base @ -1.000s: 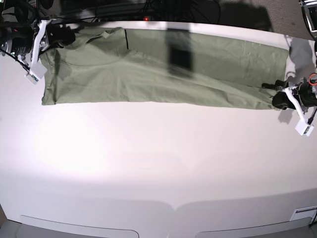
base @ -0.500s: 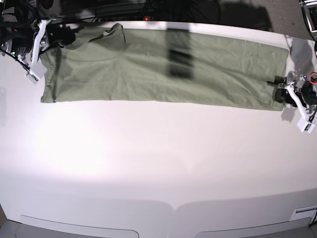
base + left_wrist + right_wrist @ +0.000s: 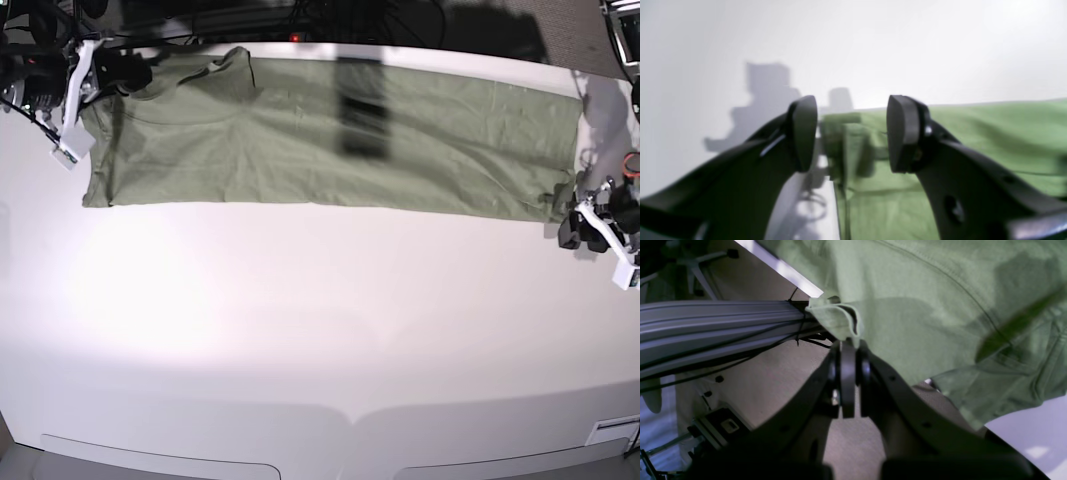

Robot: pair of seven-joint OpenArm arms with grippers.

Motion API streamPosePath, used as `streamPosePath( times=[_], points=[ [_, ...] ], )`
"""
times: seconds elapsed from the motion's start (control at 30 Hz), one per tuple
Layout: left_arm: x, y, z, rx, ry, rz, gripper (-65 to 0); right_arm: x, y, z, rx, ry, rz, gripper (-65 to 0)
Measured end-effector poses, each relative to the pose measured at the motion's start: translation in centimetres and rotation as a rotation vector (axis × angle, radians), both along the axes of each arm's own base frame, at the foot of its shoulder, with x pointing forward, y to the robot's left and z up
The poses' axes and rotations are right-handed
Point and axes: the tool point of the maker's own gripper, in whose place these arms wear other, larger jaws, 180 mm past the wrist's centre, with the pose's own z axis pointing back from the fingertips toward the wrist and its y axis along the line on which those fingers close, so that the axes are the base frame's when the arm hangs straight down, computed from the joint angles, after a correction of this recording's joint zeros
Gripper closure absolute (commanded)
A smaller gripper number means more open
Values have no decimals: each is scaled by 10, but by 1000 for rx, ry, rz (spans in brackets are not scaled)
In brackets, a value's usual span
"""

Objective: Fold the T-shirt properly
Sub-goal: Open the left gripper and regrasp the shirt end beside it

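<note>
T-shirt [image 3: 330, 135] flat across upper frame; right gripper [image 3: 848, 343] pinches its upper-left edge; left gripper [image 3: 580, 228] spread, beside lower-right corner

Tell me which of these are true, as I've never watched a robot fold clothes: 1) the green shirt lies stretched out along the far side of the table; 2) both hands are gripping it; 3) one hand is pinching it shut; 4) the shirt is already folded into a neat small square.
1) True. The sage-green cotton T-shirt lies spread in a long band along the far side of the white table.
2) False. The left hand stands open, above the table beside the shirt's corner.
3) True. The right hand is shut on the shirt's edge near the table's far edge.
4) False. It is a long, wide strip, not a small square.
</note>
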Motion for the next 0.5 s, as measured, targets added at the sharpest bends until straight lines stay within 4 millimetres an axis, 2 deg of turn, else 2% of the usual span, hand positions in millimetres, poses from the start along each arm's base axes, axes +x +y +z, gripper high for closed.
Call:
streamPosePath(
  times=[0.17, 0.4, 0.5],
  points=[
    [5, -3, -11, 89, -36, 30, -319, 0, 0, 0, 0, 0, 0, 0],
    [13, 37, -4, 293, -96, 160, -320, 0, 0, 0, 0, 0, 0, 0],
    [7, 40, -11, 300, -46, 167, -320, 0, 0, 0, 0, 0, 0, 0]
  ],
)
